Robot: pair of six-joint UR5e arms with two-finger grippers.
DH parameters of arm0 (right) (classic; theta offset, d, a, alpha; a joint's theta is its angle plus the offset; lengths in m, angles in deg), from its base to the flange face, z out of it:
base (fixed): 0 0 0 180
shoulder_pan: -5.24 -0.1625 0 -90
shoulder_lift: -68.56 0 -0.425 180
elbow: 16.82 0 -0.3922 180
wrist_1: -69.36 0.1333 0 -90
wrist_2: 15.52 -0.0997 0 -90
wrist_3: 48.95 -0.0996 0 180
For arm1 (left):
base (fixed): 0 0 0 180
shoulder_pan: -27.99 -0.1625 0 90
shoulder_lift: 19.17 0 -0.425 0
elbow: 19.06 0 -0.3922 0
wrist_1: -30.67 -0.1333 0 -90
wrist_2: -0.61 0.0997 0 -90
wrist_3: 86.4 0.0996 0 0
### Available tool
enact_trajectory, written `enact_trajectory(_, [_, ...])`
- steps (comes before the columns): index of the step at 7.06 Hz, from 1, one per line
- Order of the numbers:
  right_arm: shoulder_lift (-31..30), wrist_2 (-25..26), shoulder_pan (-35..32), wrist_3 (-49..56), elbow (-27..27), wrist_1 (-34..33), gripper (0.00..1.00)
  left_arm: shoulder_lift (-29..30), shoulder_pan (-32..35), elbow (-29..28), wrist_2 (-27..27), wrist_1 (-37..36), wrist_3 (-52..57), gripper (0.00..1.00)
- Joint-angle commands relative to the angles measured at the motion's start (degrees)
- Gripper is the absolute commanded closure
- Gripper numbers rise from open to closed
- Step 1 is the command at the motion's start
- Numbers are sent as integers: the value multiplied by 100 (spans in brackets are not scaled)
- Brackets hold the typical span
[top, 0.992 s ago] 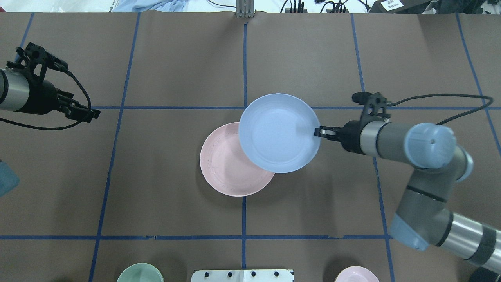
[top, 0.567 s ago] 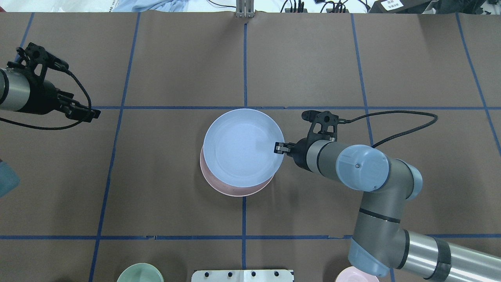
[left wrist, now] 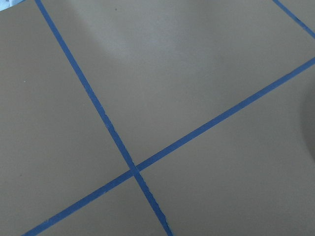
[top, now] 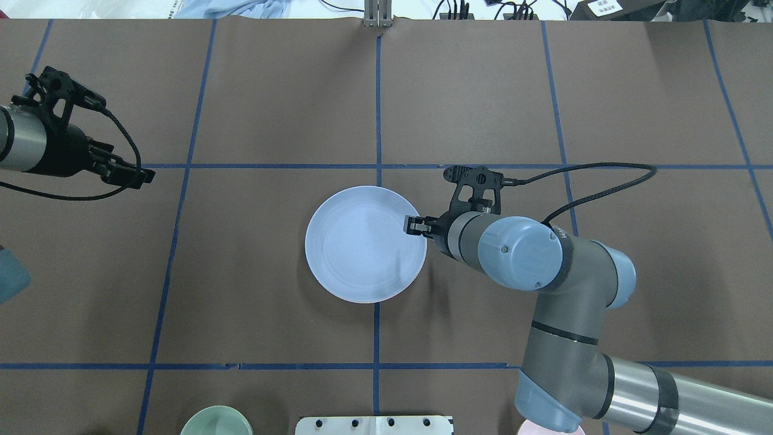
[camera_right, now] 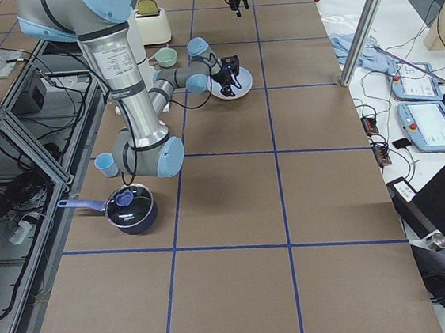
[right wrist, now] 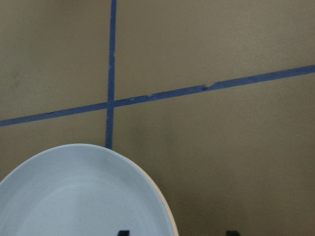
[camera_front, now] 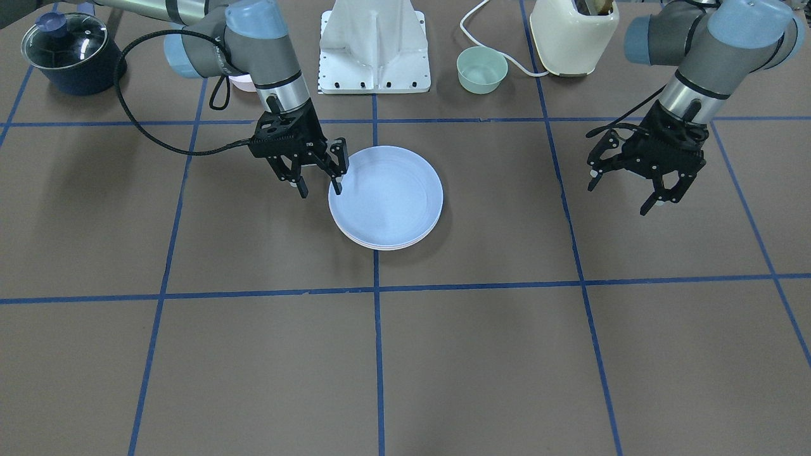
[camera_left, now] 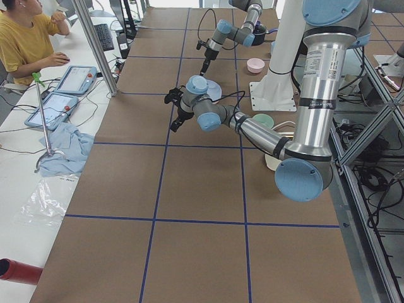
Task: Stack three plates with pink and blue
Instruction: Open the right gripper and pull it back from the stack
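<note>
- Blue plate [camera_front: 389,193]: top of the stack, lying directly ahead of the right gripper's [camera_front: 320,190] fingertips. It is round, so no long axis governs the approach.
- Right gripper: jaws apart, one finger over the plate's rim and the other just outside it, clamped on nothing.
- Left gripper [camera_front: 624,193]: jaws apart, well away from the stack. The right arm is much the nearer.
- The front-facing view shows pale rims of lower plates [camera_front: 380,245]; the overhead view shows only the blue disc.
- Judgement: stacking appears done, and the retreat must clear the rim.

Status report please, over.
Right gripper open, astride rim of light blue round plastic plate. Plate tops the stack. Left gripper open, far aside. No obstacle seen.
</note>
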Motion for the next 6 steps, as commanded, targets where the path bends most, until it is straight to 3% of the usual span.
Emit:
enact_trajectory(1, [-18, -1047, -780, 938, -778, -1693, 0, -68, 9, -29, 75, -9, -6, 0])
enact_trajectory(3, [-585, -2361, -1973, 2571, -780, -1690, 0, -253, 261, -640, 41, -35, 73, 0])
enact_trajectory(4, [-1076, -2856, -2528, 3555, -780, -1568, 0, -410, 734, -618, -29, 8, 73, 0])
enact_trajectory(5, [-1673, -3209, -3046, 4383, -771, -1227, 0, -464, 1217, -722, -552, -78, 430, 0])
enact_trajectory(6, [-2245, -3700, -3687, 5305, -728, -980, 0, -682, 1796, -888, -1009, -131, 1574, 0])
